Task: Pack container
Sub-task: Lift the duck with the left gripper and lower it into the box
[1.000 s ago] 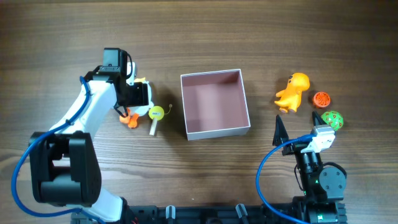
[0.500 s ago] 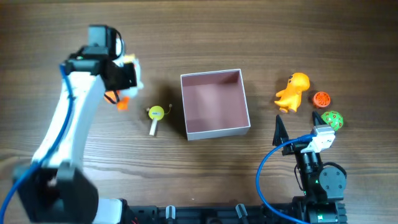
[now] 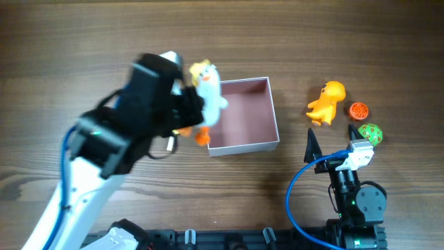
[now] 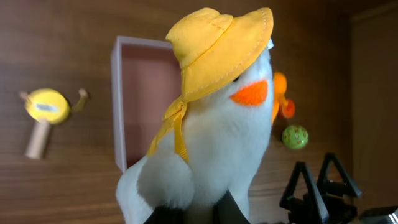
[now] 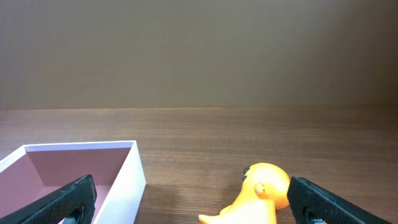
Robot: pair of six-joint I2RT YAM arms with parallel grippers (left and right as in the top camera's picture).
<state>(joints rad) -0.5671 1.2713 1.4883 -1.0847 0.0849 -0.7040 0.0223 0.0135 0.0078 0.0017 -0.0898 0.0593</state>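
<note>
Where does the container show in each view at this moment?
Overhead: container at centre, open side up.
Left wrist: upper left, partly behind the plush duck.
Right wrist: bottom left corner, cut off by the frame.
Shared landmark: orange dinosaur toy, right of it in all three.

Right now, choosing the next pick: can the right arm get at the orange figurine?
Probably yes: the right gripper is open and the orange figurine lies just ahead of it, with nothing between them.

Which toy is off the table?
The white duck in the yellow hat, held by the left gripper over the container wall; the orange dinosaur and green ball lie on the table.
</note>
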